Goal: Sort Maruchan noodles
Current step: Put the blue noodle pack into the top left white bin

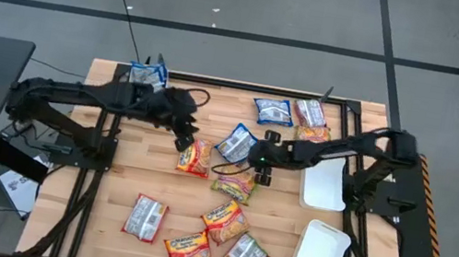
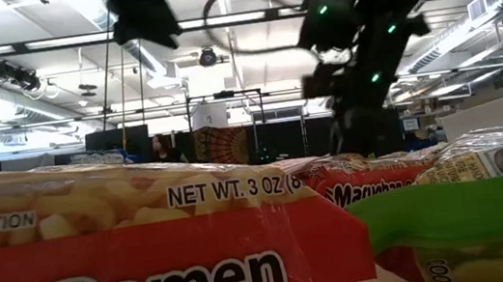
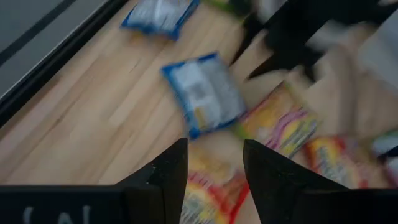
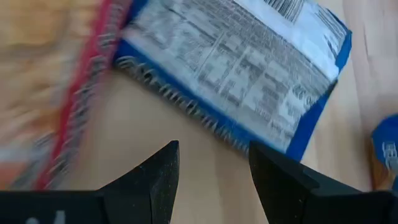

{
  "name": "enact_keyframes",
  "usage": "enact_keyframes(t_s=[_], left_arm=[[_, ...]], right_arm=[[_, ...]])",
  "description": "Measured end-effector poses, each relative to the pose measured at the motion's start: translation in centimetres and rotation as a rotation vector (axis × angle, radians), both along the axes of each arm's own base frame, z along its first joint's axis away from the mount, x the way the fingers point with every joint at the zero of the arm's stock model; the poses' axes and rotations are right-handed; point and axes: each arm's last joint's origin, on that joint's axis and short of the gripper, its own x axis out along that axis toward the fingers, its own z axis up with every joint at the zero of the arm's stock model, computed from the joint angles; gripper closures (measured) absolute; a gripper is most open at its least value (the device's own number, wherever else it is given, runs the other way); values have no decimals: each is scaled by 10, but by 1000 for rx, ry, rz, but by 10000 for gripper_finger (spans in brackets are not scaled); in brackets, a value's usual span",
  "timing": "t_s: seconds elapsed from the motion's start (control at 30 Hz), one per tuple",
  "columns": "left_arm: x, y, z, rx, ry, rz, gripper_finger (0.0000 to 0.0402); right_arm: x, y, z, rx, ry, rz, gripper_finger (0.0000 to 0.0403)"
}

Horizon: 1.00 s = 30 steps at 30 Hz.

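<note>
Sorting looks barely begun: flat square plastic noodle packets [image 1: 225,221] lie mixed around the blue-white packet [image 1: 236,142] mid-counter. Left pincer [image 1: 183,140] and right pincer [image 1: 258,163] flank that packet, both parted, holding nothing.

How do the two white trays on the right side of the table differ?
The upper tray sits partly under the right arm, near the right gripper; the lower tray lies fully in view by the table's front edge. The upper tray lies roughly square to the table; the lower tray is tilted. Both are white, rectangular and hold no packets.
</note>
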Motion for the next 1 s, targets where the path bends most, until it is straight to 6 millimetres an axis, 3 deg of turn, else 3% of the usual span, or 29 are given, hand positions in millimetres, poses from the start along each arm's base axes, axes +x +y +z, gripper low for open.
enact_keyframes(t_s=[0.13,0.23,0.33,0.43,0.6,0.77,1.0], left_arm=[[1,-11,-1,1,-3,1,242],[1,-15,-1,9,-4,14,242],[1,-17,-1,13,6,16,242],[2,-16,-4,19,21,28,242],[9,-13,-12,64,51,108,242],[35,-19,-33,116,86,81,242],[85,-32,-90,174,164,-19,234]], right_arm=[[24,-10,-11,-25,-9,-7,206],[45,-17,-5,-57,-80,12,206],[62,-23,18,-88,-171,23,206],[63,-24,55,-106,-267,20,210],[29,-21,122,-172,-376,16,224],[-22,-15,181,-195,-484,3,232],[-86,-2,232,-203,-647,10,233]])
